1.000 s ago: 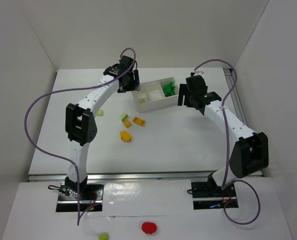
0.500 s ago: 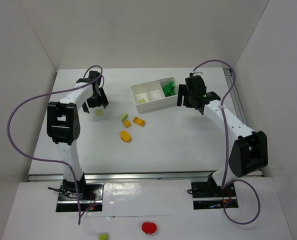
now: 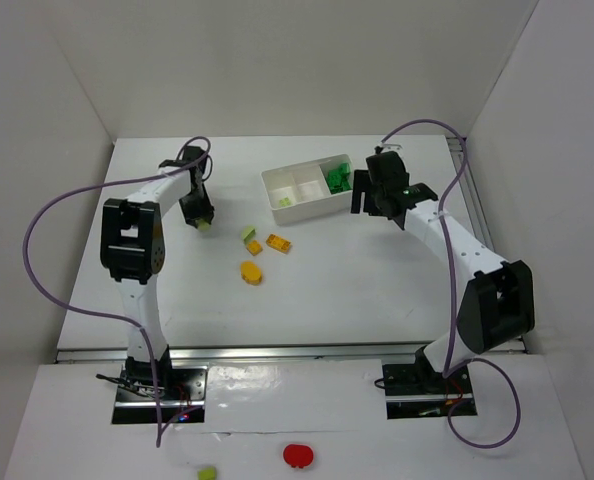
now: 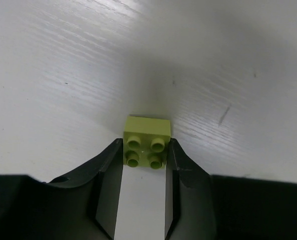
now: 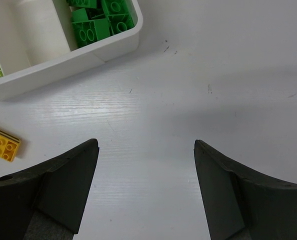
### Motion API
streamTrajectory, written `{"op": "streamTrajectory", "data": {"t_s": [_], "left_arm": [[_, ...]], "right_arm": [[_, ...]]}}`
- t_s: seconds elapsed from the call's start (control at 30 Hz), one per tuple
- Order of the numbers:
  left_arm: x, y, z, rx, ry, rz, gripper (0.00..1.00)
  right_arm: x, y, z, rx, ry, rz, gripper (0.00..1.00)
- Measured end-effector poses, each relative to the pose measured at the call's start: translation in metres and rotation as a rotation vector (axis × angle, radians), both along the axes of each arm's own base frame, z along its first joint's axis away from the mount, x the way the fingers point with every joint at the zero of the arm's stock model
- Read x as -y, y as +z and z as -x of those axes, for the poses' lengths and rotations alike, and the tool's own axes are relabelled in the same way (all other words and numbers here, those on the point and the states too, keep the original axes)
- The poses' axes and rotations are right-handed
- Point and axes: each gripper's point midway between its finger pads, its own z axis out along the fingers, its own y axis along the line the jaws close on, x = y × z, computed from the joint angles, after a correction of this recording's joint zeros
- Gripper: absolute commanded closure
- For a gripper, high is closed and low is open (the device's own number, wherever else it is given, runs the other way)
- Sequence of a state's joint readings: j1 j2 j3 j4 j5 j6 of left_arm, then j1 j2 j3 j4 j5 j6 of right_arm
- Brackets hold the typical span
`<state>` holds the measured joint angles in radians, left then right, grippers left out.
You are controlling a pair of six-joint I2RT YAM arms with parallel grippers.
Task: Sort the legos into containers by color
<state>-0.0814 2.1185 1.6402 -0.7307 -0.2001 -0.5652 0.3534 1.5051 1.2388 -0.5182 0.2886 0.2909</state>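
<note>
The left gripper (image 4: 144, 152) is clamped across the lime-yellow brick (image 4: 147, 131), which rests on the table (image 4: 63, 60) and protrudes past the fingertips. The white tray (image 3: 307, 212) lies well to its right. The right gripper (image 5: 145, 145) is spread wide and empty beside that tray.

Lime-yellow brick (image 4: 147, 135) between the black fingers of the left claw (image 4: 145, 150). The right claw (image 5: 146, 150) is black too. White tray (image 5: 63, 60) with bright green bricks (image 5: 101, 20). Orange-yellow brick (image 5: 2, 144), dark-edged. White, faintly streaked surface (image 4: 63, 75).
</note>
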Motion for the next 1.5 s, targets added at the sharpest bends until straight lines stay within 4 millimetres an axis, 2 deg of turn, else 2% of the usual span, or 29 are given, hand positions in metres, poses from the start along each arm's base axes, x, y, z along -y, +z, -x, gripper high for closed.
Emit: {"op": "streamTrajectory", "data": {"t_s": [0.07, 0.13, 0.2, 0.27, 0.37, 0.43, 0.5, 0.57, 0.6, 0.63, 0.77, 0.83, 0.93, 1.13, 1.23, 1.33, 1.5], "left_arm": [[0.007, 0.007, -0.001, 0.008, -0.025, 0.008, 0.66], [0.024, 0.023, -0.008, 0.036, -0.064, 0.027, 0.66], [0.052, 0.049, -0.026, 0.113, -0.121, 0.059, 0.66], [0.088, 0.082, -0.042, 0.201, -0.191, 0.102, 0.66], [0.138, 0.130, -0.056, 0.319, -0.290, 0.167, 0.65], [0.169, 0.156, -0.063, 0.382, -0.353, 0.206, 0.63], [0.190, 0.170, -0.070, 0.427, -0.399, 0.236, 0.61], [0.202, 0.168, -0.076, 0.432, -0.419, 0.255, 0.56], [0.205, 0.162, -0.079, 0.424, -0.423, 0.261, 0.46], [0.207, 0.153, -0.082, 0.409, -0.427, 0.262, 0.28], [0.212, 0.114, -0.083, 0.325, -0.432, 0.274, 0.11], [0.215, 0.107, -0.082, 0.311, -0.438, 0.289, 0.11], [0.213, 0.115, -0.073, 0.321, -0.442, 0.295, 0.14], [0.190, 0.136, -0.029, 0.322, -0.441, 0.258, 0.13], [0.176, 0.136, -0.007, 0.313, -0.444, 0.229, 0.12], [0.165, 0.117, 0.008, 0.278, -0.434, 0.204, 0.12], [0.152, 0.066, 0.030, 0.174, -0.414, 0.163, 0.17]], "right_arm": [[-0.001, 0.000, -0.001, -0.001, 0.001, 0.003, 0.16], [-0.002, -0.001, -0.001, -0.002, 0.002, 0.003, 0.16], [-0.003, -0.001, -0.001, -0.001, 0.002, 0.002, 0.16], [-0.004, 0.000, -0.001, 0.001, 0.004, 0.005, 0.16], [-0.005, 0.002, -0.001, 0.006, 0.004, 0.006, 0.16], [-0.005, 0.003, -0.002, 0.010, 0.001, 0.009, 0.16], [-0.004, 0.003, -0.002, 0.008, -0.002, 0.012, 0.16], [-0.002, 0.002, 0.000, 0.004, -0.007, 0.019, 0.16], [-0.002, 0.002, 0.000, 0.003, -0.010, 0.020, 0.16], [-0.001, 0.002, 0.001, 0.002, -0.013, 0.022, 0.16], [0.002, 0.005, 0.003, 0.004, -0.019, 0.026, 0.16], [0.002, 0.007, 0.004, 0.007, -0.021, 0.027, 0.16], [0.002, 0.007, 0.004, 0.007, -0.022, 0.029, 0.16], [0.000, 0.006, 0.005, 0.004, -0.017, 0.023, 0.16], [-0.003, 0.006, 0.005, 0.003, -0.011, 0.018, 0.16], [-0.007, 0.005, 0.006, 0.001, -0.001, 0.016, 0.16], [-0.011, 0.002, 0.007, -0.006, 0.007, 0.016, 0.16]]}}
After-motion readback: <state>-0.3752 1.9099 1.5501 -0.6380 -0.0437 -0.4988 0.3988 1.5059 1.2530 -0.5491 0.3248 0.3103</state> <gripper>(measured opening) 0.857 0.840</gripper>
